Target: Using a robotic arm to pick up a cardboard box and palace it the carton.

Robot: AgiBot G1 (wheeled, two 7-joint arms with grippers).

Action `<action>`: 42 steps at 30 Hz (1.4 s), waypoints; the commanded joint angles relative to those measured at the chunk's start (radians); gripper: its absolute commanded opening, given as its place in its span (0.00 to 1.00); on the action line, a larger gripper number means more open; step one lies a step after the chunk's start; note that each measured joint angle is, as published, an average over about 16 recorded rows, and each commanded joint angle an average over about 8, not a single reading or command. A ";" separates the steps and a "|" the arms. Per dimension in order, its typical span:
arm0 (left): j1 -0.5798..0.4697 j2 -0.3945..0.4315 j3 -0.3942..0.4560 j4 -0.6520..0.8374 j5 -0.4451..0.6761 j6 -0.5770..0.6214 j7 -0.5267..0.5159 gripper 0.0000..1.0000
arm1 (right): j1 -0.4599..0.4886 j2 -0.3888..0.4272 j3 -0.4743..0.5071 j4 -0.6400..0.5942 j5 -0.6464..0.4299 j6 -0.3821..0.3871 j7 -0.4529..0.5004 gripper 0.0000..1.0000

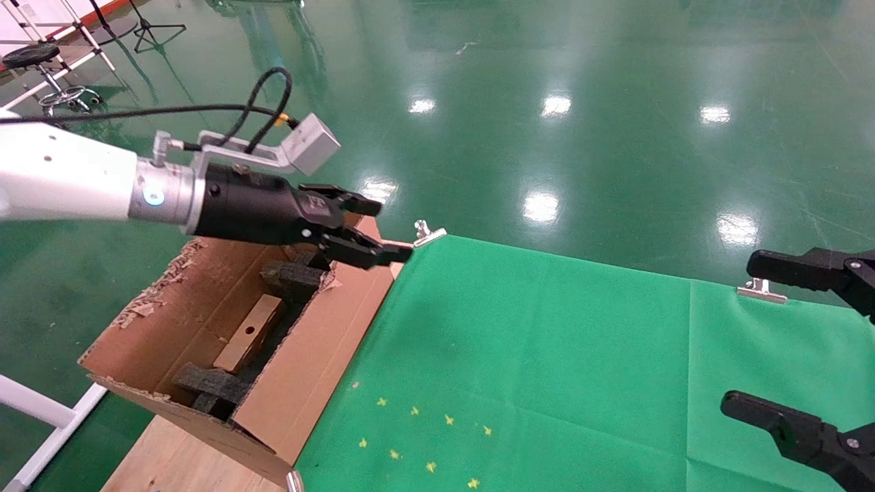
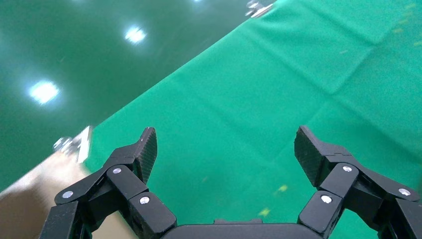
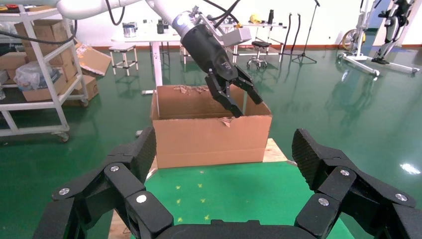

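A: Glossy green floor (image 1: 615,82) all round; first item?

B: Item one, green cloth (image 1: 547,355) over a table, fixed by metal clips (image 1: 429,232) at its far edge; small yellow marks (image 1: 424,437) near the front.

A: Item two?

B: Carton (image 1: 301,369), large, brown, ragged rim, standing at about nine o'clock from the cloth's middle, just beside the cloth's edge, on a wooden board (image 1: 171,458). Dark foam blocks (image 1: 294,277) inside.

A: And the cardboard box?

B: Cardboard box (image 1: 249,333), small, flat, brown, round hole showing, lying tilted inside the carton between the foam blocks.

A: Arms?

B: Robotic arm (image 1: 68,181), white, silver wrist with blue light. Its left gripper (image 1: 393,229) is above the carton's far corner, at ten o'clock from the cloth's middle. Fingers (image 2: 144,149) spread apart, holding nothing.

A: The other one?

B: Right gripper (image 1: 738,335), all black, parked over the cloth's edge at three o'clock. Fingers (image 3: 311,154) spread wide, nothing between them.

A: Surroundings?

B: Shelving with cartons (image 3: 35,55), tables (image 3: 149,37), stands (image 3: 303,35), all well apart.
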 commanded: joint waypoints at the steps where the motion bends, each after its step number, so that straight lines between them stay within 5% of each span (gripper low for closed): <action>1: 0.037 -0.003 -0.037 -0.029 -0.026 0.010 0.017 1.00 | 0.000 0.000 0.000 0.000 0.000 0.000 0.000 1.00; 31: 0.571 -0.042 -0.565 -0.450 -0.408 0.154 0.261 1.00 | 0.000 0.000 0.000 0.000 0.000 0.000 0.000 1.00; 42: 0.653 -0.048 -0.647 -0.515 -0.469 0.177 0.294 1.00 | 0.000 0.000 0.000 0.000 0.000 0.000 0.000 1.00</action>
